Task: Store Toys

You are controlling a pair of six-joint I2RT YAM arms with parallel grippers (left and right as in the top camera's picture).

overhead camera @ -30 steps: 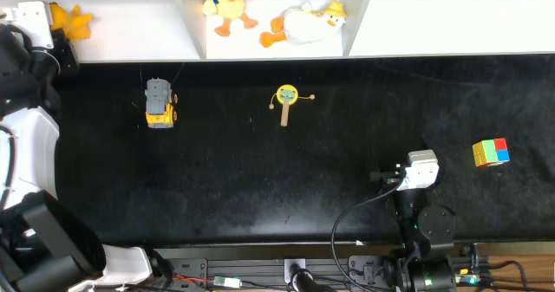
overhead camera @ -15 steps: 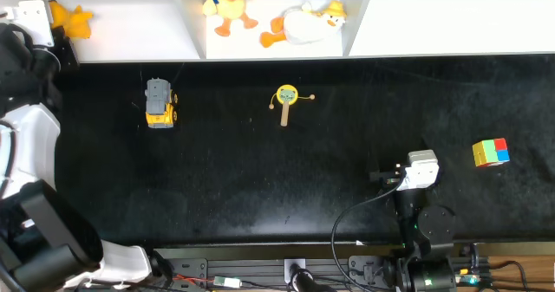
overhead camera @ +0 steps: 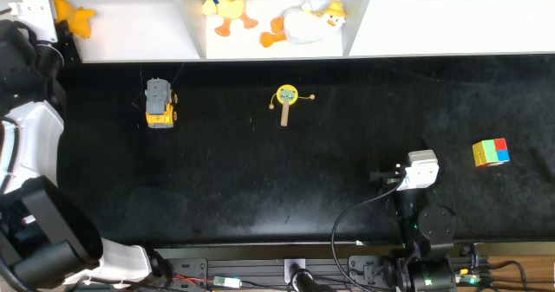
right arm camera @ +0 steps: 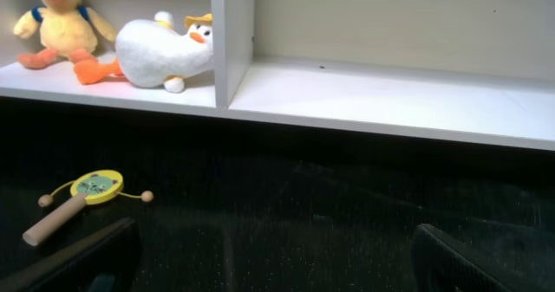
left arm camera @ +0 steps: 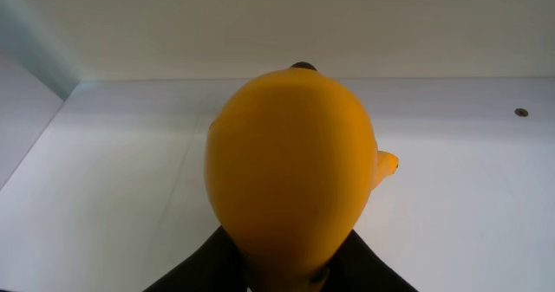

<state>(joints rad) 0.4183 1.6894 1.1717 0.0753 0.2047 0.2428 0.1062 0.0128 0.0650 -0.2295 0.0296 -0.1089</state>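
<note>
An orange plush toy (left arm camera: 293, 175) sits between my left gripper's (left arm camera: 295, 270) dark fingers, and the gripper is opening. It is inside the white shelf's left compartment (overhead camera: 130, 28), where the orange plush toy (overhead camera: 71, 18) shows beside my left gripper (overhead camera: 54, 22). A yellow duck plush (overhead camera: 228, 2) and a white goose plush (overhead camera: 303, 23) lie in the middle compartment. On the black mat are a grey-and-yellow toy truck (overhead camera: 159, 103), a small rattle drum (overhead camera: 285, 99) and a colour cube (overhead camera: 490, 152). My right gripper (overhead camera: 401, 176) hovers open over the mat's right part, with nothing between its fingers (right arm camera: 78, 257).
The shelf's right compartment (right arm camera: 390, 93) holds nothing. A white divider wall (right arm camera: 231, 41) separates it from the plush toys. Cables and the arm bases run along the near table edge (overhead camera: 286, 270).
My left gripper has pushed the orange plush toy slightly deeper into the left compartment. The right arm and the toys on the mat have not moved.
</note>
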